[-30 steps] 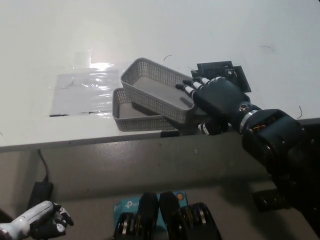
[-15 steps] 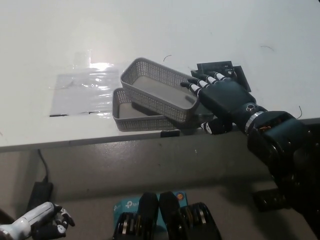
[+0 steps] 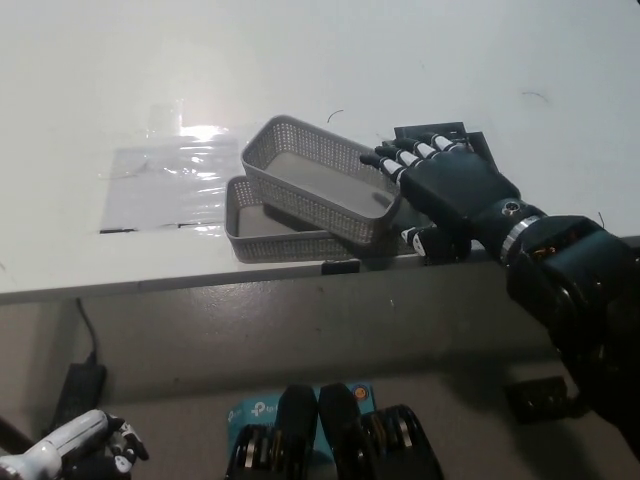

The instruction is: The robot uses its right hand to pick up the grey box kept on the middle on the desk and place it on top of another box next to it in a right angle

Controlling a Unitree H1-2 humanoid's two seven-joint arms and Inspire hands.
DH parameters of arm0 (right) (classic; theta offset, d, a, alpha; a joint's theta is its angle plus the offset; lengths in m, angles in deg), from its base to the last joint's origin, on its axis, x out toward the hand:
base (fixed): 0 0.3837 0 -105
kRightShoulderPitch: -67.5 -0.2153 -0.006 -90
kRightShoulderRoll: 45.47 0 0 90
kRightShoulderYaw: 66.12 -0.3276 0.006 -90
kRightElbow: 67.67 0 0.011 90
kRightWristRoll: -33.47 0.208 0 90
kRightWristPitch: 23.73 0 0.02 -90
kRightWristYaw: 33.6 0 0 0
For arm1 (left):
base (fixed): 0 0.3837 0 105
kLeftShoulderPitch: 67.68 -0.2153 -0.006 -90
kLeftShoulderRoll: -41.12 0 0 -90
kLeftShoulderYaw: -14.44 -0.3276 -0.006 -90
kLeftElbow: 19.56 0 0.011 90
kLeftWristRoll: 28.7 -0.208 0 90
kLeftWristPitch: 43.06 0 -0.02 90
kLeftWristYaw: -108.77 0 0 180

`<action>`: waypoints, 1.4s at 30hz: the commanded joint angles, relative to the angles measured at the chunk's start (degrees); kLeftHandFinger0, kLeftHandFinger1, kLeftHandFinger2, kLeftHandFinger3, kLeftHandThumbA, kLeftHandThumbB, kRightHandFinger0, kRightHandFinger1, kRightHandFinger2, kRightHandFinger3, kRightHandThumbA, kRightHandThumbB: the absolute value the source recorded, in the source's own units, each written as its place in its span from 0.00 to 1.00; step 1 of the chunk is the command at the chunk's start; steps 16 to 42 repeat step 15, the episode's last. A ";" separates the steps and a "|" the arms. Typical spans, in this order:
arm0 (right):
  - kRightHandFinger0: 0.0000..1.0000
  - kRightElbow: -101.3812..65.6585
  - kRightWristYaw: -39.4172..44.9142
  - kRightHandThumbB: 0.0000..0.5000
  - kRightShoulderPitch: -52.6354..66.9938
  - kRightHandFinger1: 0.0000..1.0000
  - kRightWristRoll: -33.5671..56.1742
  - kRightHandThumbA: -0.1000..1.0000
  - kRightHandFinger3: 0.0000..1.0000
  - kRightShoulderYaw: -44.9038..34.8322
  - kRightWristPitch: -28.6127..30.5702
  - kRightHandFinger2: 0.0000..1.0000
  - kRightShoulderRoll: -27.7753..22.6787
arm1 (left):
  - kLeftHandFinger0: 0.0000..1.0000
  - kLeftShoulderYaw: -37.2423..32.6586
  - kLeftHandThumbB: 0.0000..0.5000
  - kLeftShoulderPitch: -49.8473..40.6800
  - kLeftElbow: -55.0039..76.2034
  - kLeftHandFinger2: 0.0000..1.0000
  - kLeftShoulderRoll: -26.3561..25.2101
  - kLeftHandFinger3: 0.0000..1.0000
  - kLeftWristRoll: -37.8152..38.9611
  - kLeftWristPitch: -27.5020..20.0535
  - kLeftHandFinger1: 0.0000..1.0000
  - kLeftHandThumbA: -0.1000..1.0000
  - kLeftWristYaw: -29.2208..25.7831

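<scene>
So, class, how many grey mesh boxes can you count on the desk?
2. The upper grey box lies crosswise on the lower grey box, near the desk's front edge, beside the black right hand. None looks hidden.

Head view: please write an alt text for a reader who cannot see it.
The black right hand, fingers spread, rests beside a grey box lying askew across a second grey box near the white desk's front edge. The white left hand hangs low, below the desk.

two grey boxes [image 3: 318,180] [image 3: 262,228], two robot hands [image 3: 445,195] [image 3: 90,452], one desk [image 3: 400,60]
</scene>
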 commanded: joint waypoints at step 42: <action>1.00 -15.80 15.05 0.37 -2.76 1.00 11.69 0.17 1.00 -8.10 -10.40 1.00 -5.89 | 0.24 0.80 0.24 -0.07 0.38 0.40 -0.24 0.46 -0.28 0.50 0.20 0.29 -1.12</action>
